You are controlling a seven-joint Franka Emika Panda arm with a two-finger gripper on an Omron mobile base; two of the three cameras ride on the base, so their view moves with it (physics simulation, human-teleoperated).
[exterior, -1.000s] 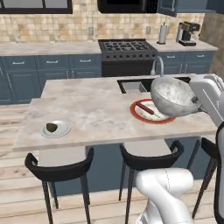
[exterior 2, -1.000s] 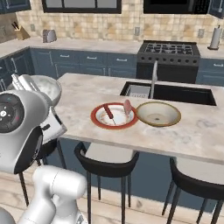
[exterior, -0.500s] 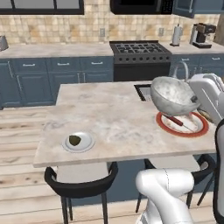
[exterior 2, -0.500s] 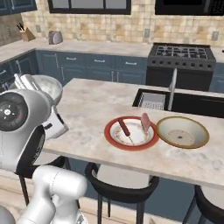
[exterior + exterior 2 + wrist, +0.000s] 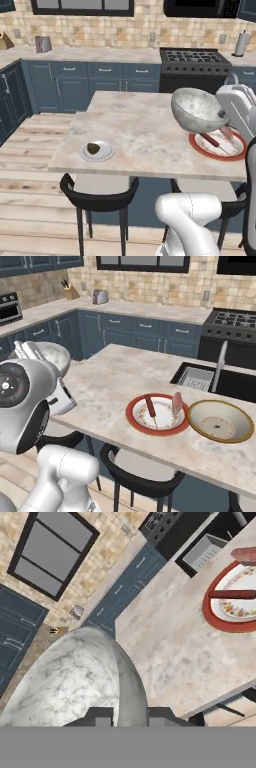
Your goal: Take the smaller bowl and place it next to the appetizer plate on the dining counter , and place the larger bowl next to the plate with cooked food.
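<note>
Writing: none legible on any item.
Smaller bowl [image 5: 199, 109]: carried in the air above the dining counter [image 5: 145, 135], tilted, mouth facing the left base camera; near the plate with cooked food [image 5: 218, 145].
Gripper [image 5: 129, 714]: fingers clamped on the bowl's rim, one either side of the wall.
Appetizer plate [image 5: 97, 150]: near counter's front edge, well apart from the bowl; one dark morsel on it.
Larger bowl [image 5: 219, 420]: upright, just beside the red-rimmed plate.
Sausage [image 5: 151, 405]: long axis across the plate.
Hidden: bowl mostly masked by the arm in right base view.
</note>
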